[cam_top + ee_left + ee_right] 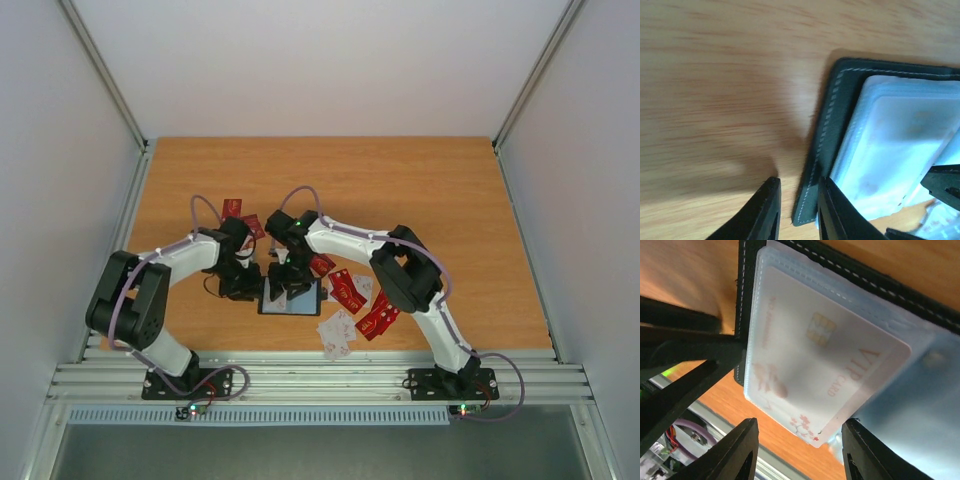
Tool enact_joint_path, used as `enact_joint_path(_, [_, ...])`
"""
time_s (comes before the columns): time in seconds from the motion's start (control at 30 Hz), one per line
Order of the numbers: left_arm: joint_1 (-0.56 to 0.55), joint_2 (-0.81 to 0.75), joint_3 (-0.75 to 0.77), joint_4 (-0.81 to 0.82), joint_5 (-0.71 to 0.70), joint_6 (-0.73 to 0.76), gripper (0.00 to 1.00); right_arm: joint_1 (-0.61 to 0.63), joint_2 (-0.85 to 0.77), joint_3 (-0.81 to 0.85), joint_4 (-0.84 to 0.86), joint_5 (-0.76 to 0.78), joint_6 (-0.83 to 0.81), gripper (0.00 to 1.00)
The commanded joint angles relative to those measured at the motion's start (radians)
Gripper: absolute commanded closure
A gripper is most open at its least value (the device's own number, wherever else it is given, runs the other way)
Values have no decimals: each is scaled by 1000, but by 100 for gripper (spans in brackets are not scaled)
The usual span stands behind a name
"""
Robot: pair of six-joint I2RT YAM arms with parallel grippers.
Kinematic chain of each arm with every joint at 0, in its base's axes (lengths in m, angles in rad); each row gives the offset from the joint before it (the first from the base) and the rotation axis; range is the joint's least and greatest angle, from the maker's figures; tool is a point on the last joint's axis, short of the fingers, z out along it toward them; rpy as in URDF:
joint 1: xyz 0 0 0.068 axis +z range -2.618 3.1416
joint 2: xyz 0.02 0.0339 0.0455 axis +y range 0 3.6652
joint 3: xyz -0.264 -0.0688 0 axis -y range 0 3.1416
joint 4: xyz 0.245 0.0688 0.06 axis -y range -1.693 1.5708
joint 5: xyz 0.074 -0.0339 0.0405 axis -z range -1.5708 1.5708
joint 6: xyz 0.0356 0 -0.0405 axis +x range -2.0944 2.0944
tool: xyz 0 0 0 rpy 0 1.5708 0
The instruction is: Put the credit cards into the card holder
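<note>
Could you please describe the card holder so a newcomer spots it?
On the wooden table, look at the middle, toward the near edge. The card holder lies open: black-rimmed, pale pockets, unlike the loose red and white cards beside it.

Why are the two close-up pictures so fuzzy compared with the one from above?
Left wrist view: the table streaks with blur, and the card holder glares white inside. Right wrist view: the white card looks hazy, softer toward the right. Top view: evenly lit, sharp.
</note>
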Motion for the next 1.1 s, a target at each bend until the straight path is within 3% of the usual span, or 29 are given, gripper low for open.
enact_joint_path(0.0, [16, -68, 18, -91, -188, 20, 75, 13, 79, 92, -14, -39, -15, 53])
enact_joint_path(0.27, [72, -156, 40, -162, -267, 27, 70, 12, 115, 218, -91, -37, -47, 53])
enact_joint_path(0.53, [67, -352, 52, -185, -171, 73, 66, -17, -76, 149, -136, 22, -111, 48])
enact_joint_path(0.77, [-64, -428, 76, -176, -68, 126, 68, -94, -402, -181, -59, 26, -22, 47])
enact_joint_path(1.07, [-342, -352, 37, 41, 57, 68, 69, -196, -758, -673, 42, -20, 126, 47])
